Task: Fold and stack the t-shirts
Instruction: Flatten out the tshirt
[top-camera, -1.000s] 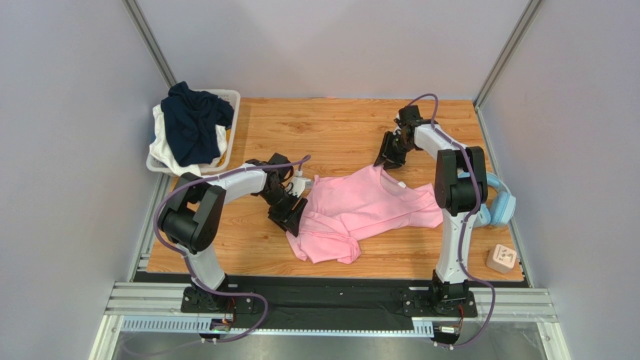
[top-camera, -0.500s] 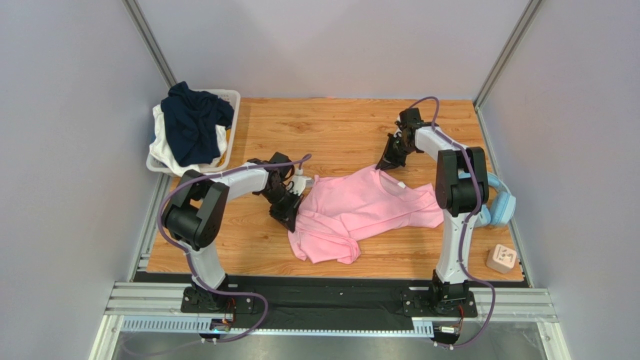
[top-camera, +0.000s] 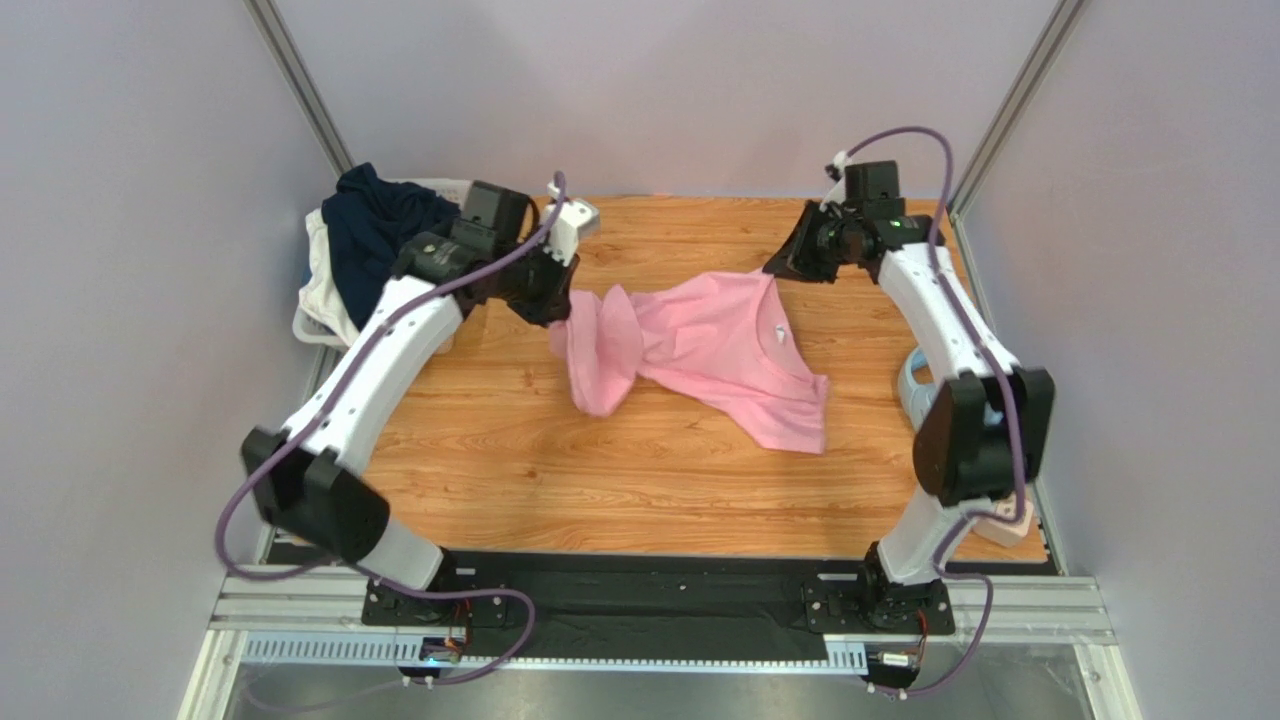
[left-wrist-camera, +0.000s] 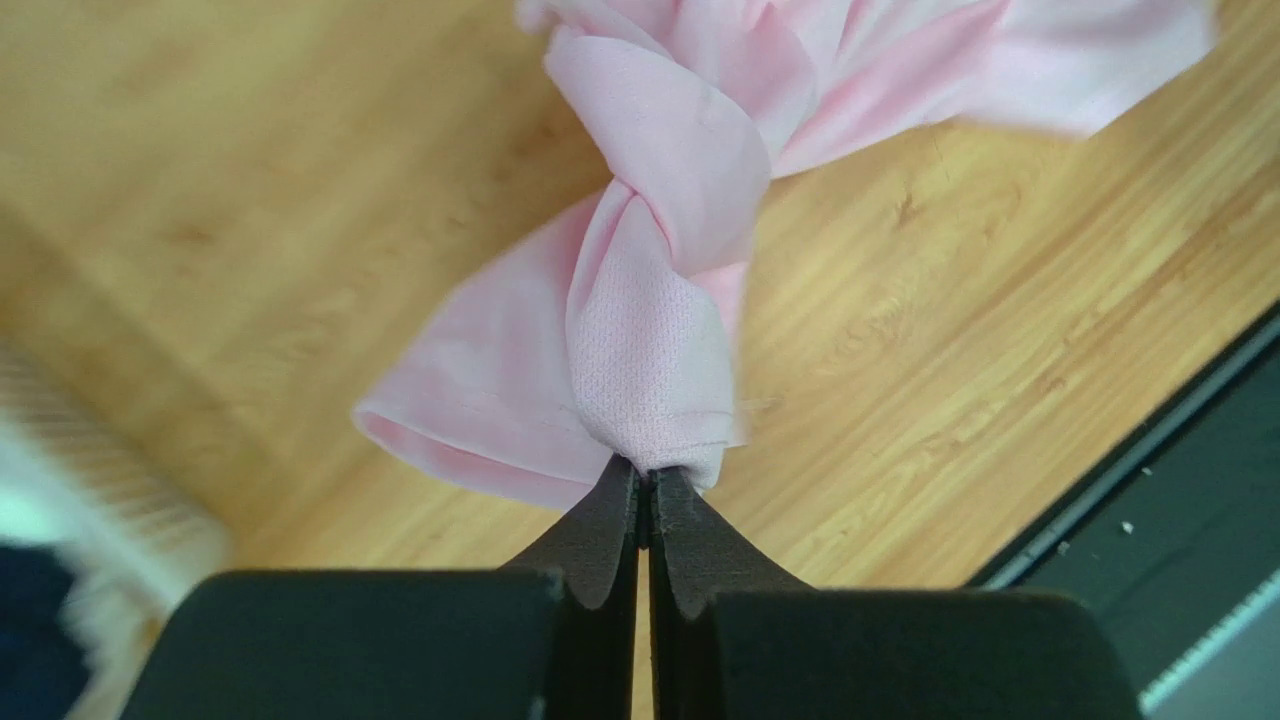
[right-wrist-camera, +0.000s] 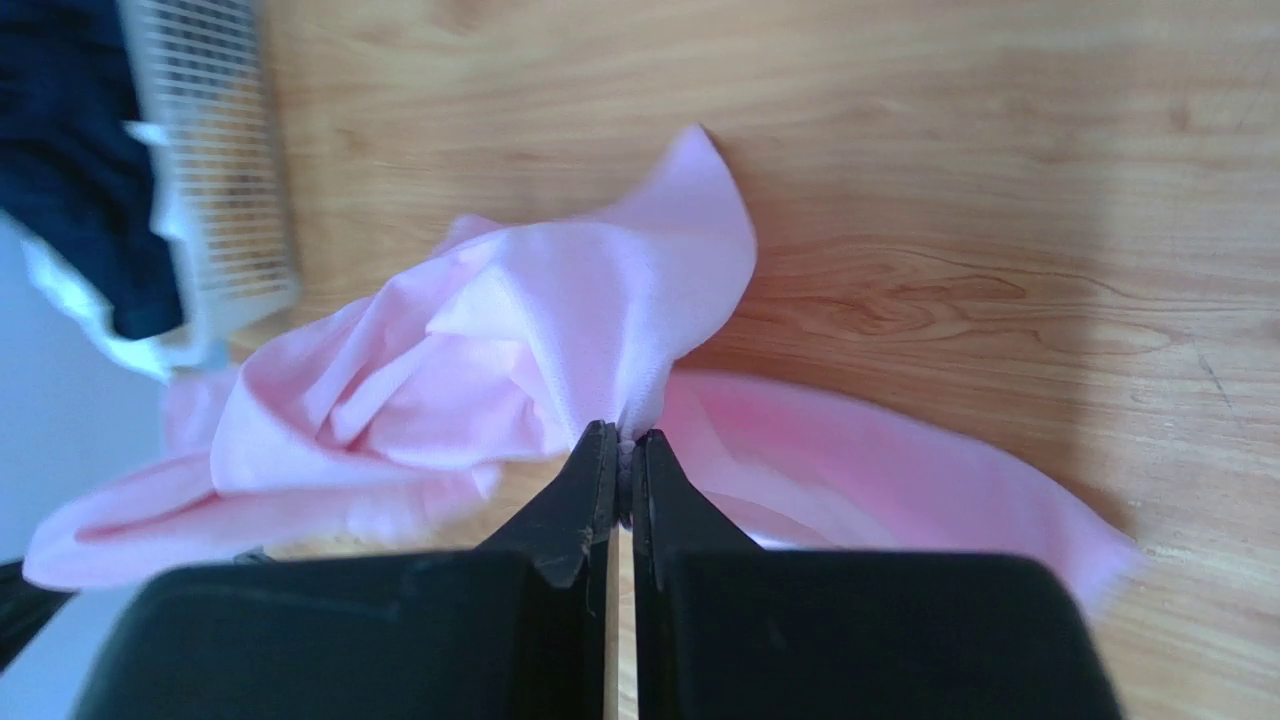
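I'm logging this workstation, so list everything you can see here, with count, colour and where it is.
pink t-shirt: one, light pink, held up over the far half of the table, bunched at the left end
navy t-shirt: one, dark navy, heaped in the basket
white cloth: one, white, under the navy t-shirt, draped over the basket's side
basket: one, white plastic mesh, far left corner of the table
headphones: one pair, light blue, right edge of the table, mostly hidden behind the right arm
table: one, light wood grain, under everything
left gripper: one, black, shut on the pink t-shirt's left end
right gripper: one, black, shut on the pink t-shirt's right end
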